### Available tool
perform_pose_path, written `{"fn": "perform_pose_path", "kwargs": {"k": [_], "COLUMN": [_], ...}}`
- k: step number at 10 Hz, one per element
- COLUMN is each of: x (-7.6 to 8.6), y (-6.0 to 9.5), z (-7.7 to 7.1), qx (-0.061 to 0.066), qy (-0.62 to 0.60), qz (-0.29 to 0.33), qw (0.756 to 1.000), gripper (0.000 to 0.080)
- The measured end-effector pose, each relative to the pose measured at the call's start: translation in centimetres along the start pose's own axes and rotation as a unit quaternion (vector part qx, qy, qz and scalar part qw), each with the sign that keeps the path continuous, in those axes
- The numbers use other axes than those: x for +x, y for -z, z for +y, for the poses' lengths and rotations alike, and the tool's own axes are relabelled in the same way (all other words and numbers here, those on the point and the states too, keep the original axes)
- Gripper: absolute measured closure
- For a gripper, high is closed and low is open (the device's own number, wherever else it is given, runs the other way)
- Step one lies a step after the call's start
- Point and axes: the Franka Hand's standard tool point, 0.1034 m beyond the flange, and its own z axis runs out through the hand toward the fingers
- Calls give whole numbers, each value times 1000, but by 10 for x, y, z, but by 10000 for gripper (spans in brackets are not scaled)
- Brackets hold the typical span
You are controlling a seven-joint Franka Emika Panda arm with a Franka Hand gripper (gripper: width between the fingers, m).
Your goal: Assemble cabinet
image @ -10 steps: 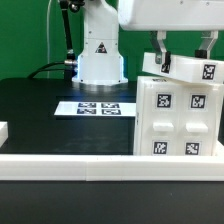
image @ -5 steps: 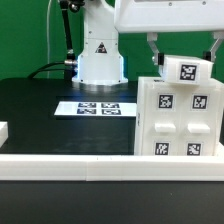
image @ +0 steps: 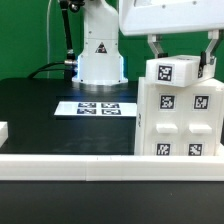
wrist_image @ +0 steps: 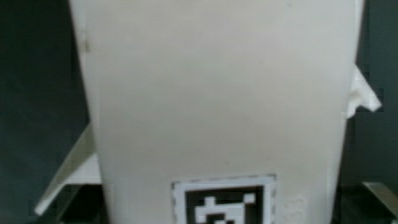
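While the tool (image: 180, 62) grips it, the top panel (image: 172, 70) sits upon the cabinet body (image: 180, 122).

White panel filling the wrist view

A tall white cabinet panel (wrist_image: 205, 100) is seen occupying most of the frame, with a black-and-white marker tag (wrist_image: 228, 204) fixed near one end (cut off by the frame edge). Dark desk (wrist_image: 32, 90) is visible on both sides. A pale slanted piece (wrist_image: 71, 172) is seen beside the panel; what it is cannot be told.
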Motion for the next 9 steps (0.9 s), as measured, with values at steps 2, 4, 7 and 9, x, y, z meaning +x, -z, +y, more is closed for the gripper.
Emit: {"fn": "perform_pose_path", "kwargs": {"k": [2, 4, 7, 9], "x": [0, 0, 1, 2], "y": [0, 0, -1, -1], "z": [0, 0, -1, -2], "qx": [5, 8, 20, 33], "qy": [-120, -210, -387, -503], "qz": [-5, -8, -12, -22], "qw": [993, 978, 922, 864], "gripper": [239, 239, 239, 239]}}
